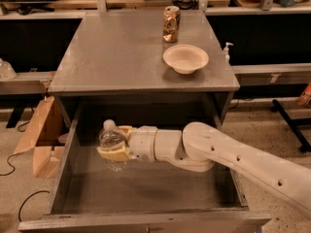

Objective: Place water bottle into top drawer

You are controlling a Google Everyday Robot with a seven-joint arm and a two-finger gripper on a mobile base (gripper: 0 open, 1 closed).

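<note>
Clear water bottle point(111, 136) (in claw point(113, 145)) inside top drawer point(146, 221).

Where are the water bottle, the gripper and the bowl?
water bottle point(112, 139), camera view, its clear shoulder.
gripper point(113, 142), camera view, between fingers shut on the bottle, in the top drawer point(146, 191).
bowl point(185, 58), camera view, its inner hollow.

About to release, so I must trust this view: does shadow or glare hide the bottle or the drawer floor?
Camera view: the top drawer floor is dim but readable, its back under the table in deep shadow; the water bottle catches a soft highlight, its clear lower body fading into the grey; the claw, inside the drawer, grips it, evenly lit; no harsh glare.
</note>
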